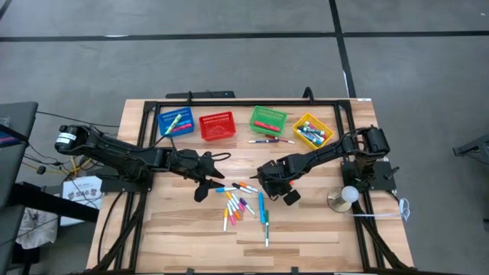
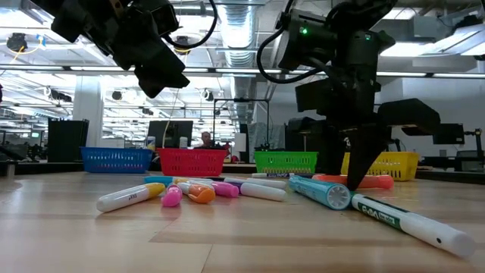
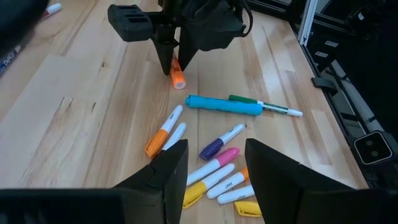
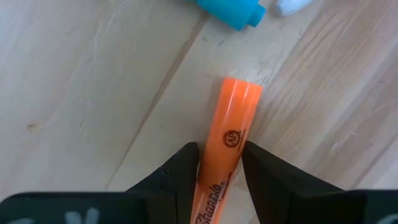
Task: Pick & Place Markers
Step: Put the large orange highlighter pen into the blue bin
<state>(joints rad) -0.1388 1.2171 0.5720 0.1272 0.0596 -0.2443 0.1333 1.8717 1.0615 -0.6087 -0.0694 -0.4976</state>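
Several markers lie loose on the wooden table, among them a thick blue one and a green-capped white one. An orange marker lies flat just right of the pile. My right gripper stands over it, pointing down, shut on it. My left gripper hangs open above the table left of the pile, with nothing between its fingers. My right gripper pinches the orange marker's two long sides between its two fingers. The fingers come from above, pointing down, and lie across the marker. One flat end sticks out past the fingers. The marker lies flat on the table.
Along the far edge stand a blue basket, a red one, a green one and a yellow one, some holding markers. Two more markers lie before the green basket. A white round object stands at the right.
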